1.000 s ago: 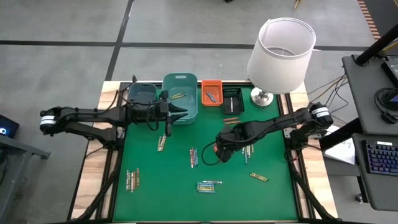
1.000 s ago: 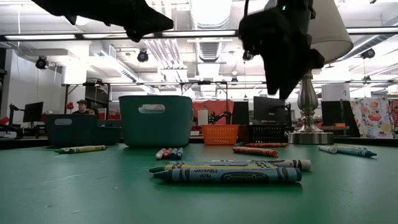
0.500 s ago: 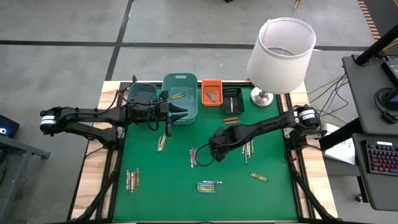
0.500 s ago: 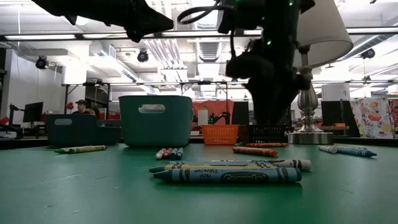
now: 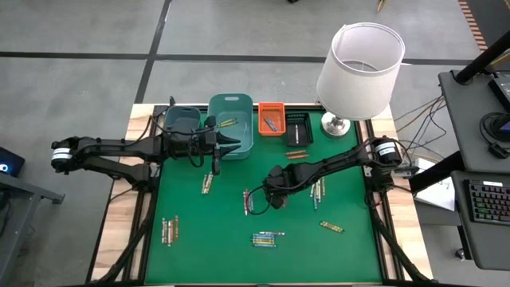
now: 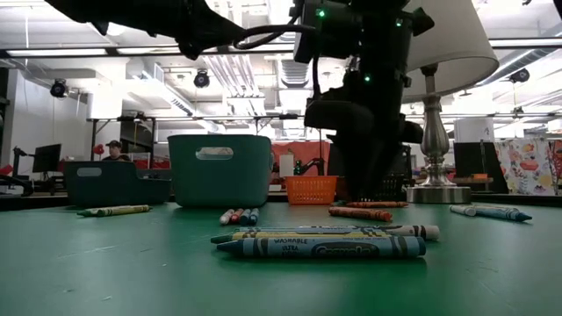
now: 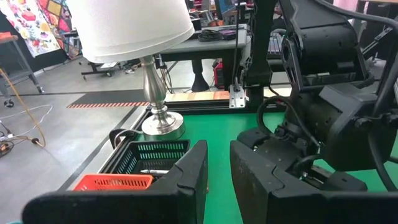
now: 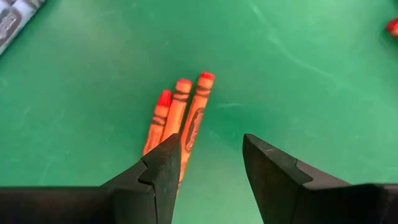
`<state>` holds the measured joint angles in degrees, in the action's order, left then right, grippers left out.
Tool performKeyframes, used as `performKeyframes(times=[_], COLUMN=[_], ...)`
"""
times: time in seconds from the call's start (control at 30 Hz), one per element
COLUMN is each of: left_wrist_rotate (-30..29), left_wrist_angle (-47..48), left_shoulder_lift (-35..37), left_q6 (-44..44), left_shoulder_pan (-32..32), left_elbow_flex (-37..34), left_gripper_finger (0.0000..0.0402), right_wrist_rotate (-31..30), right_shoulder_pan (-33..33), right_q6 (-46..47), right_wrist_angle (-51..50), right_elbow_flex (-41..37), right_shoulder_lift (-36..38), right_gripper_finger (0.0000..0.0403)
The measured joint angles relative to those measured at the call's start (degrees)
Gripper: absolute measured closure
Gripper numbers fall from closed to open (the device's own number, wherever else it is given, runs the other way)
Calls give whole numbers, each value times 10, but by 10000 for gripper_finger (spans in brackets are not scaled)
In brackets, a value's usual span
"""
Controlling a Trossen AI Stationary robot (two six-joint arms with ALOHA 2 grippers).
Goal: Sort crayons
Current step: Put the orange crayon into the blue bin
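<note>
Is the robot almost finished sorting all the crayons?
Not yet. A few crayons already lie in the teal bin and the orange bin. The right gripper hangs open over three orange-red crayons. The left gripper waits by the teal bin. Several bunches are left, like the blue crayon group.
</note>
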<state>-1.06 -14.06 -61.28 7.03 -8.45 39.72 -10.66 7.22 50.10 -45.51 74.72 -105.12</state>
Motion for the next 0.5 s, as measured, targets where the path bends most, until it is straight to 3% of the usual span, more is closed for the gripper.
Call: performKeyframes(times=[0.5], left_wrist_rotate=[0], left_wrist_angle=[0], left_shoulder_lift=[0], left_q6=[0], left_shoulder_pan=[0], left_elbow_flex=[0], left_gripper_finger=[350], right_wrist_rotate=[-14], right_shoulder_pan=[0], right_q6=[-13], right_wrist_angle=[13], right_elbow_flex=[-1], right_shoulder_lift=[-28], right_gripper_finger=[239])
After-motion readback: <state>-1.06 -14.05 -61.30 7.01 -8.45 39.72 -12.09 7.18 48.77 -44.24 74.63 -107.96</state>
